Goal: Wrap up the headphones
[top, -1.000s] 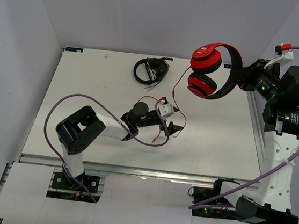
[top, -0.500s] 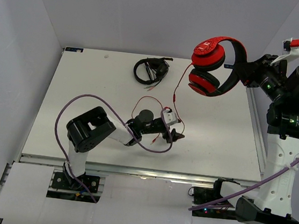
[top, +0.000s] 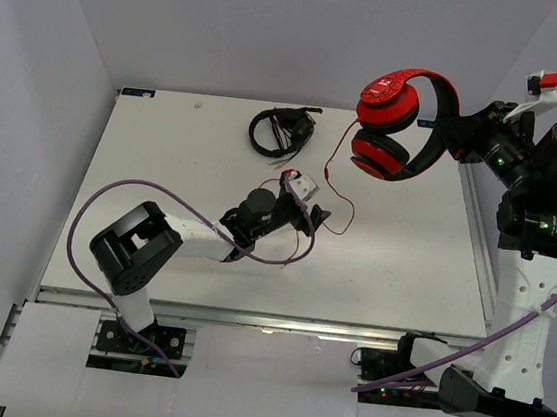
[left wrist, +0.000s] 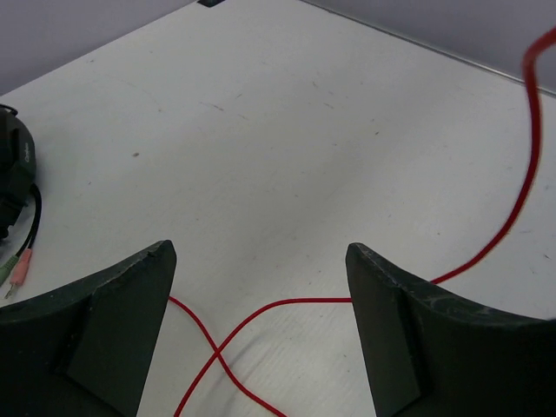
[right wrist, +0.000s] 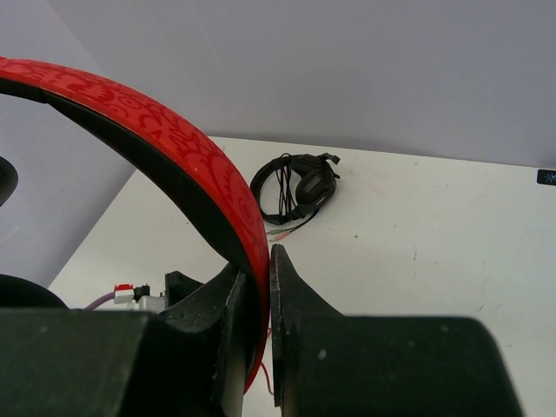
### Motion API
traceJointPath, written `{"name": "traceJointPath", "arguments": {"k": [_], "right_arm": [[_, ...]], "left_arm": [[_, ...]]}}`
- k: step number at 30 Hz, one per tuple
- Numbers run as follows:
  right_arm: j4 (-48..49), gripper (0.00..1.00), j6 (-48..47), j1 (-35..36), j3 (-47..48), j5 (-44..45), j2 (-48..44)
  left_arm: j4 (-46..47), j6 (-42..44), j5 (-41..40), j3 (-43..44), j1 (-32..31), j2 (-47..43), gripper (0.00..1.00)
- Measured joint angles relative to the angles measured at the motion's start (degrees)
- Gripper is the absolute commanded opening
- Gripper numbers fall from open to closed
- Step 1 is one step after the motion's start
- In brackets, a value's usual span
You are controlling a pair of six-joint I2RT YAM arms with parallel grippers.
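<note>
The red headphones [top: 388,130] hang in the air over the table's far right, earcups stacked. My right gripper [top: 455,138] is shut on the black-lined red headband [right wrist: 174,148], which is pinched between its fingers [right wrist: 291,295]. The thin red cable [top: 328,169] drops from the earcups and loops on the table. My left gripper [top: 316,216] is open and low over the table. In the left wrist view the cable [left wrist: 217,352] crosses itself on the table between the open fingers [left wrist: 104,339], untouched by them.
Black headphones [top: 279,131] with a bundled cable lie at the table's far middle. They also show at the left edge of the left wrist view [left wrist: 13,174] and in the right wrist view [right wrist: 300,187]. A purple arm cable [top: 159,195] loops over the left arm.
My left gripper swung toward me, then back toward the far side, and now stands over the cable loop. My right gripper raised the headphones slightly, then held still.
</note>
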Motion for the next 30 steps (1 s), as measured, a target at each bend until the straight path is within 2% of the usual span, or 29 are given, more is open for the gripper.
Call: {"name": "traceJointPath", "arguments": {"k": [2, 7, 11, 14, 23, 30], "right_arm": [[0.00, 0.08, -0.10, 0.00, 0.00, 0.00, 0.00], [0.00, 0.08, -0.16, 0.00, 0.00, 0.00, 0.00], [0.00, 0.08, -0.15, 0.00, 0.00, -0.07, 0.02], [-0.02, 0.08, -0.18, 0.00, 0.00, -0.09, 0.02], [-0.19, 0.08, -0.39, 0.00, 1.14, 0.07, 0.53], [-0.18, 0.08, -0.67, 0.00, 1.60, 0.05, 0.68]], "left_arm": [[1.09, -0.38, 3.01, -1.57, 0.87, -1.31, 0.90], [6.88, -0.43, 16.61, -7.85, 2.69, -2.97, 0.90], [10.13, -0.50, 27.16, -8.57, 2.62, -1.72, 0.88], [11.34, -0.47, 31.40, -7.45, 2.00, 0.42, 0.85], [10.63, -0.45, 35.94, -2.70, 0.10, 7.44, 0.70], [11.37, -1.15, 35.69, -2.93, -0.46, 8.73, 0.81]]}}
